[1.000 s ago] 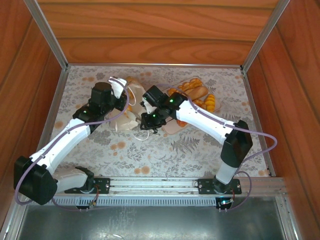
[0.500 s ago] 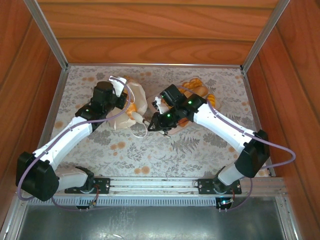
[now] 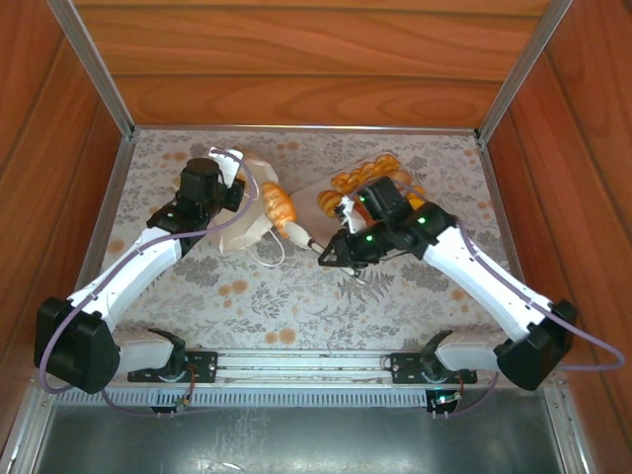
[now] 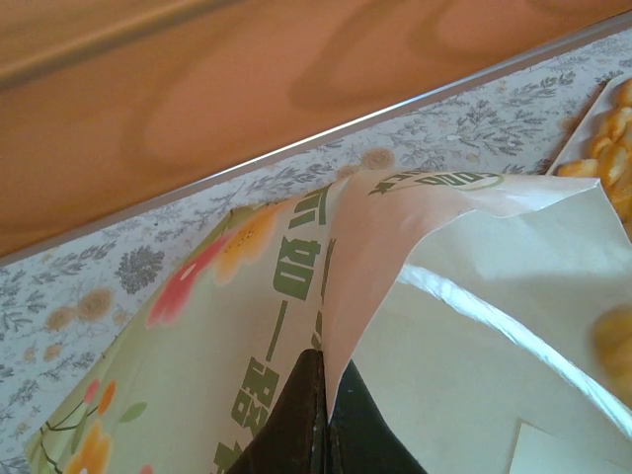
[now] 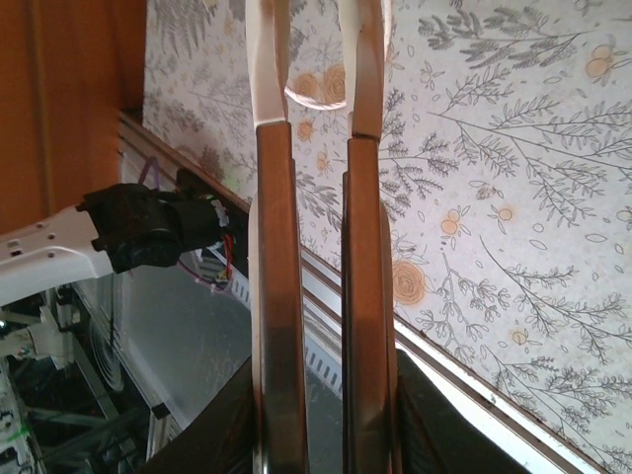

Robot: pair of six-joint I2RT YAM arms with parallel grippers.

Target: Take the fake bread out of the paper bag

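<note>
- While left jaws clamped on the paper bag (image 4: 464,326), we saw right jaws, almost closed, holding tongs that pinched fake bread (image 3: 276,202) at its mouth.
- Pastry-laden tray (image 3: 312,191) sat just beside.

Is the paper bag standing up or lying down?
Standing up: from above, the paper bag stands open on the table, one edge pinched in the shut left gripper.

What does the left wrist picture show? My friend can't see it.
Two dark fingers pinch a folded edge of the white paper bag, printed with green lettering and pink and orange flowers. Behind it lie a flowery tablecloth, a wooden wall, and golden toy pastries on a tray corner.
</note>
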